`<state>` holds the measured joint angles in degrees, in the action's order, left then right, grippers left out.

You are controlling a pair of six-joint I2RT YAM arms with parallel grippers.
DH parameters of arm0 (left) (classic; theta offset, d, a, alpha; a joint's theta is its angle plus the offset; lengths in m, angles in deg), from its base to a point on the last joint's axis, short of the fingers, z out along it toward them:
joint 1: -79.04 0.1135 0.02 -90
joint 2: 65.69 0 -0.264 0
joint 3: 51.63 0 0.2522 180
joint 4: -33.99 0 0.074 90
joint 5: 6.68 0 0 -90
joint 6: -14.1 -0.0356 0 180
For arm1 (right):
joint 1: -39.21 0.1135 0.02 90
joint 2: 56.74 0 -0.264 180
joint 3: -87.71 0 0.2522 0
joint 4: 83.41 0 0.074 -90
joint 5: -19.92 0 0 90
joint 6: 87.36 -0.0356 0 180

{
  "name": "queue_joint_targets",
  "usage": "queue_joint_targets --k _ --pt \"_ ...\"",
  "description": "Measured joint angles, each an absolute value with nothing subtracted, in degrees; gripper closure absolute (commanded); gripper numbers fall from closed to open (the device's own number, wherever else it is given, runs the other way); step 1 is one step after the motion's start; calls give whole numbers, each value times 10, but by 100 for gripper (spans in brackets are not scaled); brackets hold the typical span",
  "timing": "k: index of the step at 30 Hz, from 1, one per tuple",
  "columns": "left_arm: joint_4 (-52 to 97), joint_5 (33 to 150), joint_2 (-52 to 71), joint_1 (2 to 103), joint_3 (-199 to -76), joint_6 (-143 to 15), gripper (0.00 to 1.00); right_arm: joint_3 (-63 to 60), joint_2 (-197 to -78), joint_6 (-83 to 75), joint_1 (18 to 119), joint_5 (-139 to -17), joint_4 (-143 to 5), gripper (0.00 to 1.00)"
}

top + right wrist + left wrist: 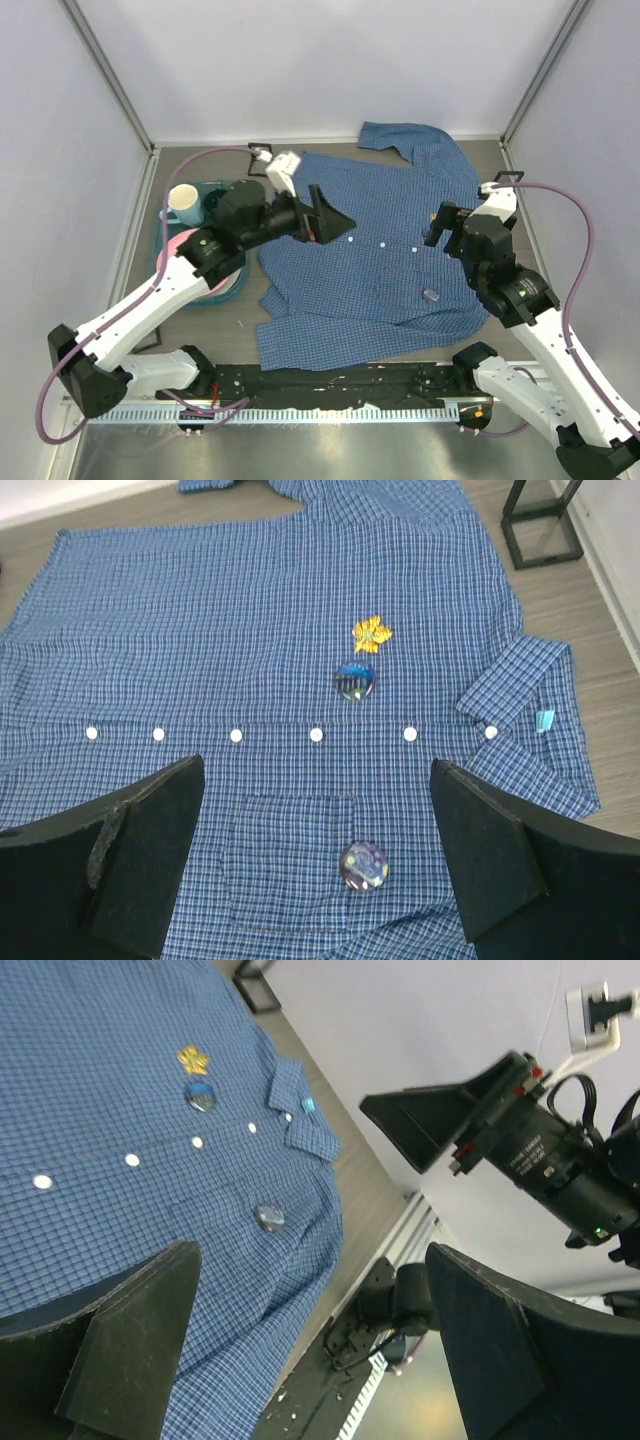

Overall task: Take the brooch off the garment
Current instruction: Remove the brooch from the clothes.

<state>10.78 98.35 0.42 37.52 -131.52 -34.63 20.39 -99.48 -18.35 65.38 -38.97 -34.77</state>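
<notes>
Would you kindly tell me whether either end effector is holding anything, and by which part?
Nothing is held: the left end effector and the right end effector are both open above the shirt.

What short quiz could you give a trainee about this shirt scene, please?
1. True or false: the left gripper and the right gripper both stand open above the shirt.
2. In the right wrist view, the gold brooch sits: A) on the chest pocket; B) just above a round badge in the picture; C) on a sleeve cuff.
3. Fill in: the other round badge is pinned on the shirt's ____.

Key: 1 true; 2 B; 3 pocket.
</notes>
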Motion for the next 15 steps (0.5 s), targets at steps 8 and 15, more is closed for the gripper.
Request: queue_joint_targets --k 8,15 --pt "117 913 133 244 -1328 -361 8 257 -994 -247 654 -413 -304 0" --pt "117 890 253 198 -1343 -354 15 295 -977 -375 657 -444 -283 0"
